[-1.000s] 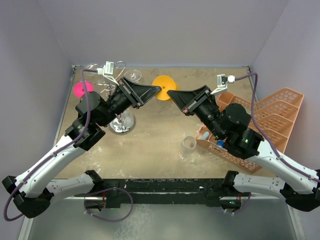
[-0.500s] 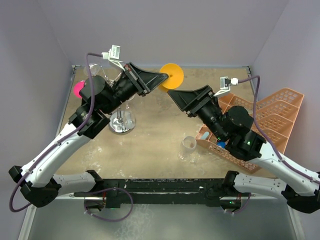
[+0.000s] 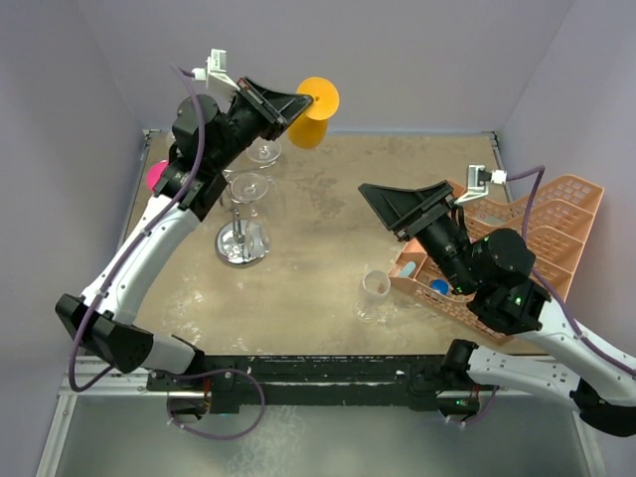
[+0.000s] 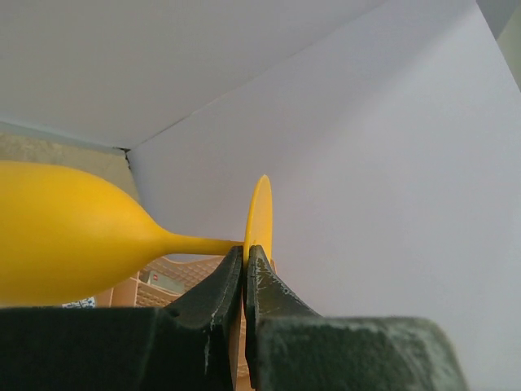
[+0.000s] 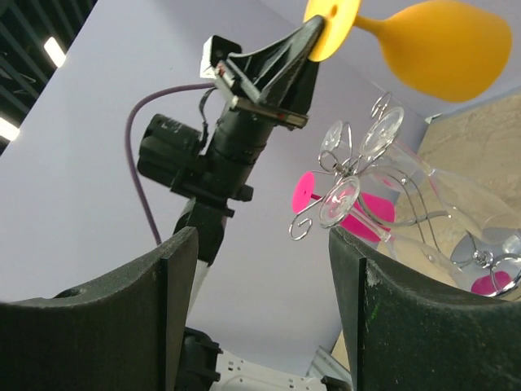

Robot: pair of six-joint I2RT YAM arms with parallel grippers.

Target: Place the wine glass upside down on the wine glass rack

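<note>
One wine glass (image 3: 316, 107), higher than before

The wine glass (image 3: 320, 99) is opaque orange-yellow throughout. The wine glass rack (image 3: 241, 242) is mirror-bright chrome. One glass (image 3: 157, 177) is magenta, another (image 3: 376, 288) is clear. The crate (image 3: 556, 214) is peach, with a blue item (image 3: 438, 286) inside. The table (image 3: 328, 248) is mottled sandy brown. The left gripper (image 3: 308, 96) and right gripper (image 3: 366, 191) are black, the arm links (image 3: 139, 268) are white and the cable (image 5: 129, 134) is purple.
</note>
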